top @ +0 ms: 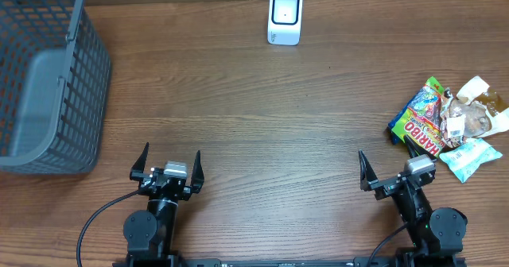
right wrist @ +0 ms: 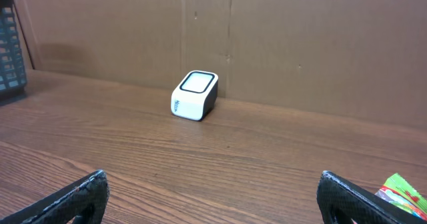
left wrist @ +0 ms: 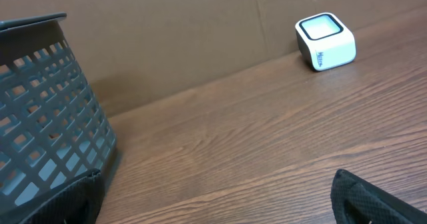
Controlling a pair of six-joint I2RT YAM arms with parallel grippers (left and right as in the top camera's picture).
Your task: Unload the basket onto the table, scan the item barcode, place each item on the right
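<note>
While raised near the table (top: pixel 262 116) edge, left arm (top: pixel 161 197) and right arm (top: pixel 415 197) level, jaws wide

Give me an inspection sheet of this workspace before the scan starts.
Surface: wooden table, no spills seen.
Job's things: white scanner at the far edge; Haribo bag among other snack packets, right side.
Clutter: grey basket, far left.
Grippers: left gripper and right gripper open, empty.
Cables: black cable by the left arm's base.
Surroundings: cardboard wall behind the table.
</note>
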